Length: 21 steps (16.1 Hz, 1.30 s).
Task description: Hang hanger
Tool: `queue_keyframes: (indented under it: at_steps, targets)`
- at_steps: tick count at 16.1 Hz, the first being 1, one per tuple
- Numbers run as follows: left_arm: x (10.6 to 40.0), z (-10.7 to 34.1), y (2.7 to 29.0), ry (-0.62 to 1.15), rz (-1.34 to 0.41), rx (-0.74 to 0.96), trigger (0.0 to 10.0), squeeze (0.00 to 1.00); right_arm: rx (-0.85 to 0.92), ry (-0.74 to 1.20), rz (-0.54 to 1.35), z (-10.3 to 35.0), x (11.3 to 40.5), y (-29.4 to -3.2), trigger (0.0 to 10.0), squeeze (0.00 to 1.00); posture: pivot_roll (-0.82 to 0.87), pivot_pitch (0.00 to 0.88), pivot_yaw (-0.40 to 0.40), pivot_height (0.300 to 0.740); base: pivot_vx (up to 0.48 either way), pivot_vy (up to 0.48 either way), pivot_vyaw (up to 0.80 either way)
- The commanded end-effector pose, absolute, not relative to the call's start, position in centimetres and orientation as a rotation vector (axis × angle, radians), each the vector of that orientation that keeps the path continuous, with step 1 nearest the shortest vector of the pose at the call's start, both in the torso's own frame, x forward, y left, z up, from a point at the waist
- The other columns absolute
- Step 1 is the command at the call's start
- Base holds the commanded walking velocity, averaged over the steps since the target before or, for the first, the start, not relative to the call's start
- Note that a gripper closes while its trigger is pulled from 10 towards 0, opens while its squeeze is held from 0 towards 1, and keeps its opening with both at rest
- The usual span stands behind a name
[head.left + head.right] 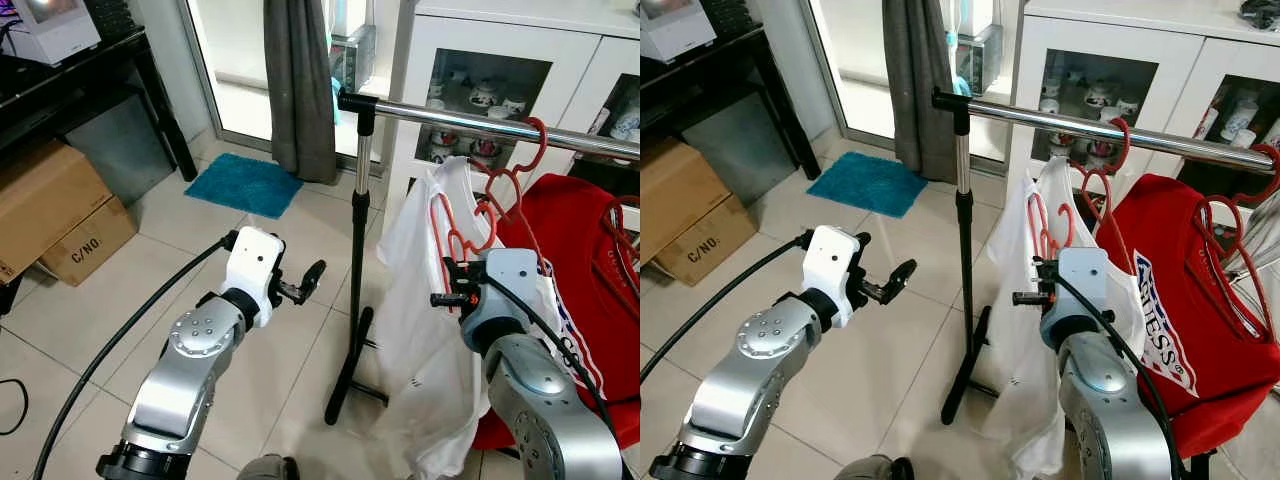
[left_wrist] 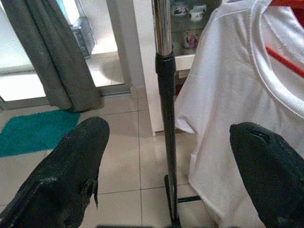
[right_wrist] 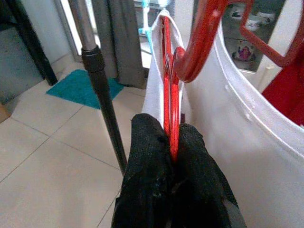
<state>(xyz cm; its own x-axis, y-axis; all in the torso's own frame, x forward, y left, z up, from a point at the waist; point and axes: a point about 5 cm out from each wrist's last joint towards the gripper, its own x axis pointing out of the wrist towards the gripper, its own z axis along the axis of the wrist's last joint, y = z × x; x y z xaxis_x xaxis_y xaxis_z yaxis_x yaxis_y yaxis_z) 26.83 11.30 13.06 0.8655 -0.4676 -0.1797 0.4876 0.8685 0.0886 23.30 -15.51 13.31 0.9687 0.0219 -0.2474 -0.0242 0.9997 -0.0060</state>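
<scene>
Head cameras, paired: my two eyes look forward and down over both my arms onto the tiled floor [image 1: 290,350], taking in the clothes rack [image 1: 362,150] and the white cabinet [image 1: 1120,50] behind it. Both carry the same scene, slightly offset.
Left wrist camera: looks along my left gripper [image 2: 166,166] at the rack's pole, from near.
Right wrist camera: very close, looks along my right gripper [image 3: 173,156] at the red hanger [image 3: 167,85].
Shared by all: the pole, the white shirt [image 2: 228,95].
</scene>
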Motion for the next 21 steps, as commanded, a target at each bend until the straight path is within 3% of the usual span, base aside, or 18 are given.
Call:
queue_keyframes:
  at_steps: [1, 19, 20, 21]
  targets:
    - [27.0, 13.3, 11.2, 0.149, -0.499, 0.136, 10.0, 0.0, -0.008, 0.188, 0.043, 14.4, 23.2, -15.2, 0.0, 0.0, -0.01, 0.055, 0.09, 0.74, -0.24, 0.0, 0.0]
    - [27.1, 13.2, 11.0, 0.151, -0.522, 0.12, 10.0, 0.0, -0.007, 0.189, 0.077, 14.6, 23.5, -14.9, 0.0, 0.0, -0.02, 0.051, 0.077, 0.74, -0.251, 0.0, 0.0]
    - [27.3, 13.3, 10.5, 0.148, -0.573, 0.101, 10.0, 0.89, -0.001, 0.165, 0.119, 15.0, 23.5, -14.4, 0.0, 0.0, -0.02, 0.047, 0.078, 0.74, 0.0, 0.0, 0.0]
    - [27.7, 13.6, 10.1, 0.138, -0.601, 0.09, 10.0, 1.0, -0.001, 0.148, 0.155, 15.4, 23.6, -14.0, 0.0, 0.0, -0.02, 0.044, 0.08, 0.74, 0.0, 0.0, 0.0]
